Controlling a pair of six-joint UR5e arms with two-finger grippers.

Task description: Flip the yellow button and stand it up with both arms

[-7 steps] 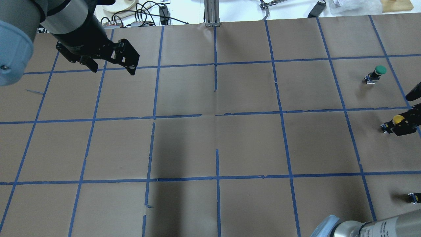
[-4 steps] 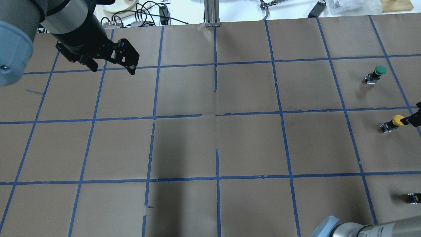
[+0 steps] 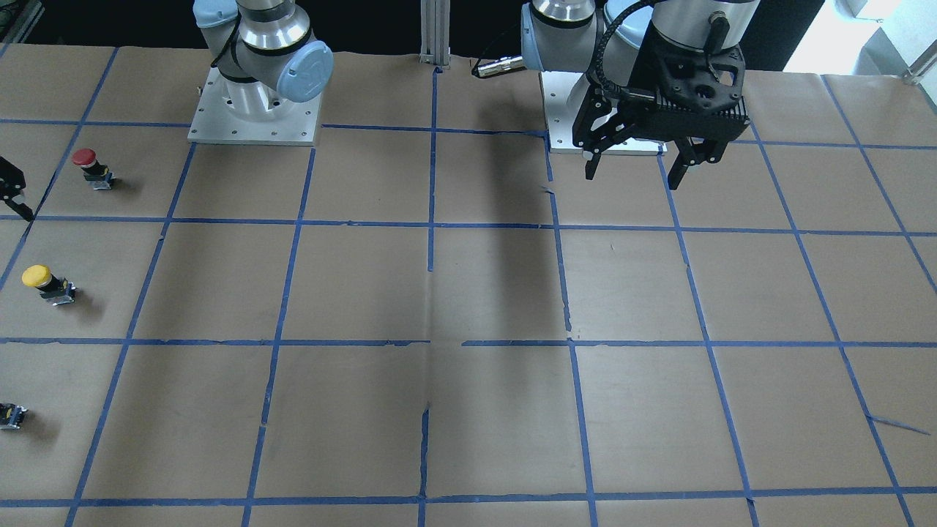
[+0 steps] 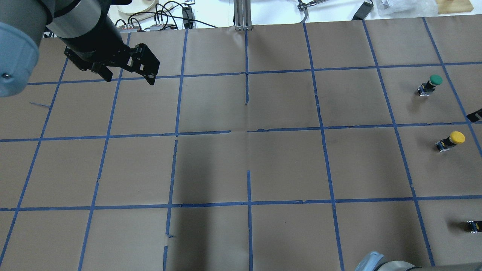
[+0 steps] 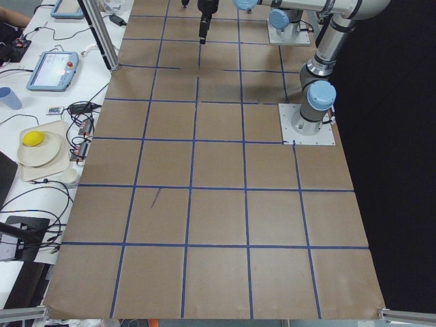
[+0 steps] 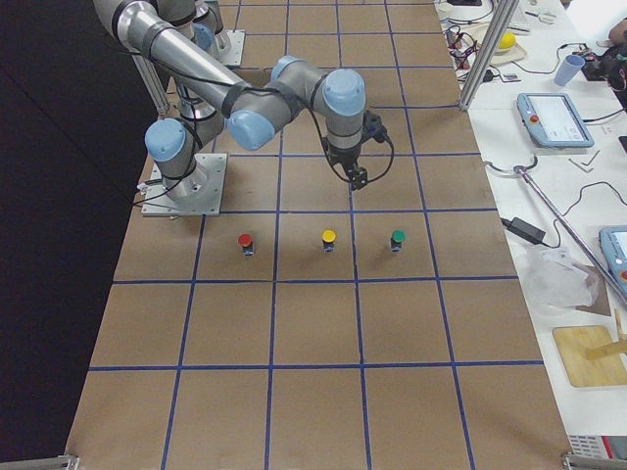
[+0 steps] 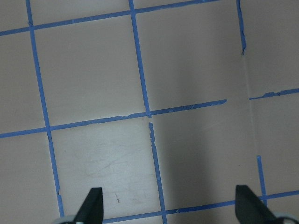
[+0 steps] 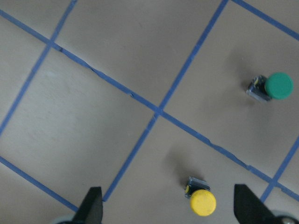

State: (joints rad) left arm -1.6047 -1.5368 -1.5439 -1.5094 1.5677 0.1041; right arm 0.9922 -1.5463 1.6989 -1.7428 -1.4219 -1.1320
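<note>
The yellow button stands upright on its black and grey block at the table's right side, cap up. It also shows in the front view, the right side view and the right wrist view. My right gripper is open and empty. It hangs above the button and apart from it, and only a tip shows at the overhead edge. My left gripper is open and empty, raised over the far left of the table, and bare paper shows below it.
A green button stands one square beyond the yellow one. A red button stands one square nearer the robot. A small black-and-grey block shows at the overhead view's right edge. Brown paper with a blue tape grid covers the table.
My right gripper, which was around the yellow button a second ago, has drawn back to the right and nearly left the overhead view. The button stays standing. The left arm has not moved.
</note>
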